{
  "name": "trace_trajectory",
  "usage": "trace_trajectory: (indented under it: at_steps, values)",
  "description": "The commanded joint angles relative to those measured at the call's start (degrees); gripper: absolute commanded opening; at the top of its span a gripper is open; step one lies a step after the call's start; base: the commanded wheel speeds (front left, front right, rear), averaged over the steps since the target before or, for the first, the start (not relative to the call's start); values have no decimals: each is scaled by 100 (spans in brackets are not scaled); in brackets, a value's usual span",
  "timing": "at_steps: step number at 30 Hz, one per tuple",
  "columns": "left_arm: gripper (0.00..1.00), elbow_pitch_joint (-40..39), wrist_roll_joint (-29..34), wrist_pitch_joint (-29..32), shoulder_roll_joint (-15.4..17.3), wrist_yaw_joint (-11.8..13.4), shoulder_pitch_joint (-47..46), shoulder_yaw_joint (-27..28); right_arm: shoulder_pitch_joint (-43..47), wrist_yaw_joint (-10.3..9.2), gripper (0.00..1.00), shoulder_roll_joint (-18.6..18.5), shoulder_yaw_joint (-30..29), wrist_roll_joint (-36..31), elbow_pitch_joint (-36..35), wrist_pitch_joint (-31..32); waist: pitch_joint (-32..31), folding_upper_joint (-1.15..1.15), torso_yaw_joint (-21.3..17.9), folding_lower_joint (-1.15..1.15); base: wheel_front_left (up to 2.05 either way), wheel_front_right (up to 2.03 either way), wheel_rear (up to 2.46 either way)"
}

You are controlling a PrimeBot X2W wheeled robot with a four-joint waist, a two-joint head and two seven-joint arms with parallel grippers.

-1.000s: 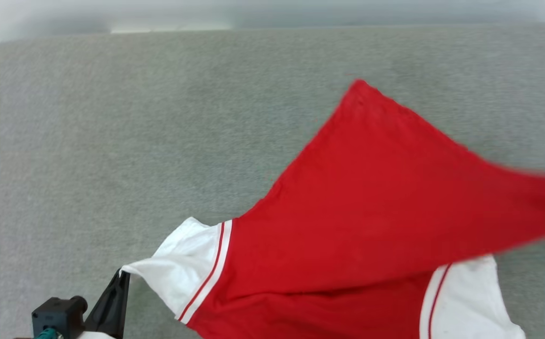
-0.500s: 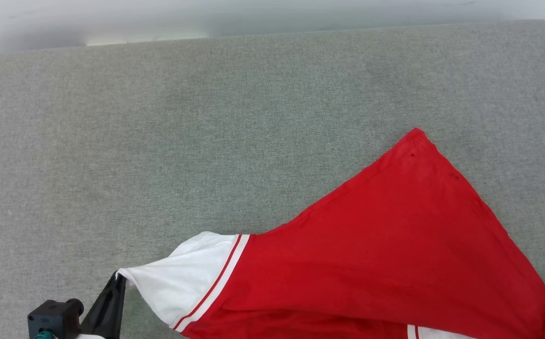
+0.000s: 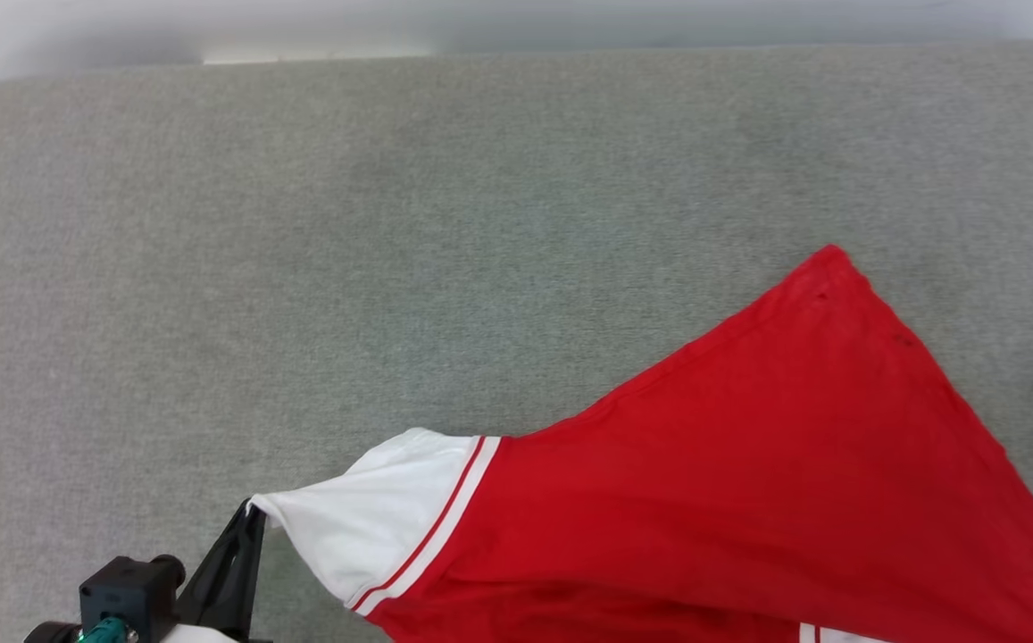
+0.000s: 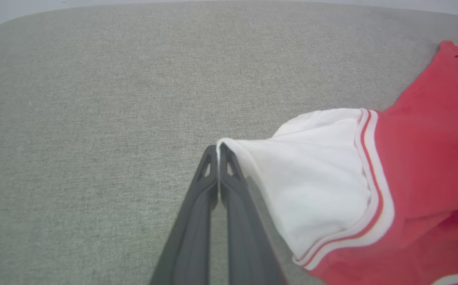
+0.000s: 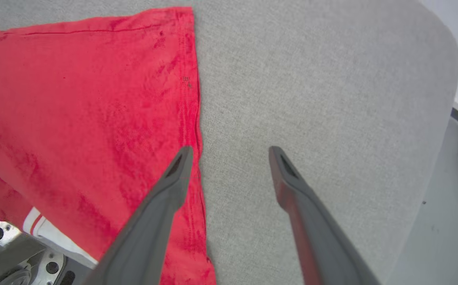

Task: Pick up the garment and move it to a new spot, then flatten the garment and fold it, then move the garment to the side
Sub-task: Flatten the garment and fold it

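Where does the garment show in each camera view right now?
Head view: the garment fills the lower right; its white sleeve is pinched by the left gripper.
Left wrist view: garment on the right, sleeve at the tips of the shut fingers.
Right wrist view: garment across the left, beside the open right gripper.
Shared landmark: its pointed red corner.

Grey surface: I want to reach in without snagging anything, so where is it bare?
The grey surface is bare across its far half and left side, down to the shirt. A narrower strip lies right of the shirt, by the open right gripper. Crowded: the near right under the shirt, and where the left gripper pinches the sleeve.
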Motion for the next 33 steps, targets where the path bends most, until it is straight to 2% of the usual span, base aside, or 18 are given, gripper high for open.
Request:
trace_trajectory:
  at_steps: [1, 7, 13, 17, 22, 23, 26, 27, 28, 33]
  values:
    - [0, -11, 27, 12, -6, 4, -90, -7, -106, -4, 100, 43, -2, -22, -49, 43, 81, 0, 80, 0, 0, 0, 0]
    - [0, -33, 179, 85, -112, -67, -389, -118, -1347, -4, 100, 493, 389, -561, -296, 1466, 424, 0, 397, 0, 0, 0, 0]
    - [0, 45, 313, 110, -281, -164, -719, -232, -2610, -4, 100, 1209, 1032, -944, 299, 2392, 787, 0, 676, 0, 0, 0, 0]
    - [0, 72, 388, 120, -355, -200, -912, -263, -3113, -4, 100, 1578, 1449, -1078, 824, 2510, 1000, 0, 845, 0, 0, 0, 0]
    - [0, 60, 452, 98, -448, -205, -1045, -291, -3380, -4, 100, 1875, 1756, -1089, 1442, 2314, 1228, 0, 942, 0, 0, 0, 0]
    - [0, 79, 479, 101, -496, -230, -1131, -321, -3265, -3, 100, 1952, 2125, -1043, 1709, 2220, 1307, 0, 972, 0, 0, 0, 0]
    - [0, 124, 480, 104, -529, -251, -1185, -333, -3205, -3, 100, 1990, 2470, -957, 1859, 2114, 1324, 0, 953, 0, 0, 0, 0]
    - [0, 146, 477, 108, -532, -252, -1198, -333, -3238, -3, 40, 2017, 2544, -916, 1884, 2047, 1302, 0, 934, 0, 0, 0, 0]
    - [0, 168, 474, 106, -530, -245, -1201, -329, -3275, -3, 0, 2048, 2590, -856, 1883, 1969, 1269, 0, 907, 0, 0, 0, 0]
    - [0, 273, 402, 61, -529, -273, -1124, -280, -3529, -3, 0, 2003, 2609, -590, 1870, 1335, 912, 0, 746, 0, 0, 0, 0]
